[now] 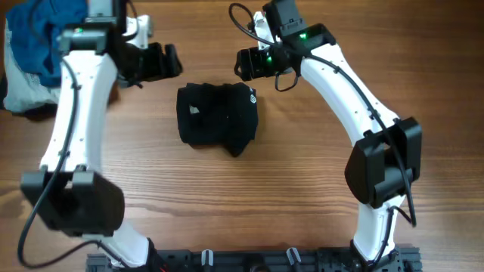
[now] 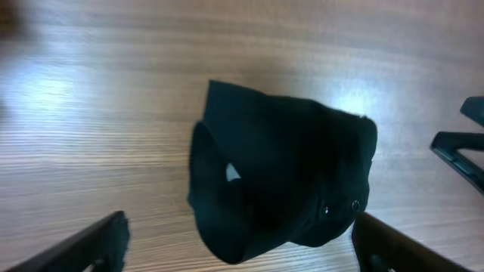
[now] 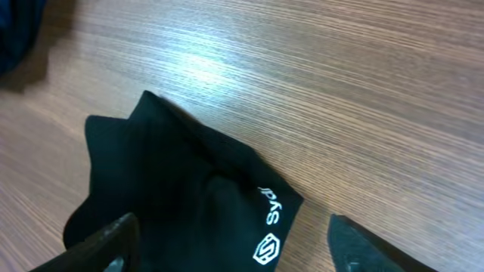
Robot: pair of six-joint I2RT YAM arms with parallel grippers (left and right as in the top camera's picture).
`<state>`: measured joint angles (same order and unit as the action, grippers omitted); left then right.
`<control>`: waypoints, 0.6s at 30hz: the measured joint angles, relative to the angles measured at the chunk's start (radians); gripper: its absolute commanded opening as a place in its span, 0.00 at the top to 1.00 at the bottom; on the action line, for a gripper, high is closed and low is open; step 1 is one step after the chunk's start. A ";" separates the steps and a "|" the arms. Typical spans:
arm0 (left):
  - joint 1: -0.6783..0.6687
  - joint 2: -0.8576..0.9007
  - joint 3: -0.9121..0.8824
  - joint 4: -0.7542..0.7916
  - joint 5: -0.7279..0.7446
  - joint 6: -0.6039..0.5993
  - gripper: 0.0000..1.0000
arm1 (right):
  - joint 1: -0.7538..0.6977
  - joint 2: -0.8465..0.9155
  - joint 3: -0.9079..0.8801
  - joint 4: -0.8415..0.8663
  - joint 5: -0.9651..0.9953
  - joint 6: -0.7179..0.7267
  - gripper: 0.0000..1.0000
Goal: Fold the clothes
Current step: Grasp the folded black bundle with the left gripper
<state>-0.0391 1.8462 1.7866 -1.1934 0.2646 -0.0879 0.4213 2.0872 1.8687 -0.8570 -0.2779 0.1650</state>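
The clothes [image 1: 218, 113] are one black garment, folded into a compact bundle in the middle of the wooden table. Its white logo [image 3: 268, 227] lies at the corner nearest my right gripper, and a white tag [image 2: 232, 173] peeks out of a fold. My left gripper [image 1: 162, 62] hovers off the bundle's far left corner. In the left wrist view its fingers [image 2: 83, 245] stand wide apart, with the garment [image 2: 280, 166] ahead of them. My right gripper [image 1: 246, 64] hovers just beyond the bundle's far right corner. It is open, with the cloth [image 3: 181, 189] below and between its fingertips [image 3: 370, 245].
A bright blue garment [image 1: 38, 38] and a pale one [image 1: 19, 91] are heaped at the table's far left corner, behind the left arm. Bare wood [image 1: 302, 211] stretches in front of the bundle. The right gripper's black fingers [image 2: 461, 143] show at the right edge of the left wrist view.
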 measured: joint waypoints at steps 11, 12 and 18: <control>-0.012 0.056 -0.001 0.000 0.011 -0.004 0.16 | 0.002 0.155 -0.006 0.026 -0.116 -0.006 0.68; -0.004 0.056 -0.001 0.000 0.011 -0.004 0.17 | 0.002 0.156 -0.009 0.027 -0.125 -0.006 0.72; 0.008 0.056 -0.001 0.001 0.011 -0.004 0.16 | 0.002 0.156 -0.010 0.051 -0.142 -0.005 0.96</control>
<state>-0.0307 1.9022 1.7859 -1.1927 0.2752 -0.0917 0.4236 2.2429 1.8591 -0.8055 -0.4198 0.1596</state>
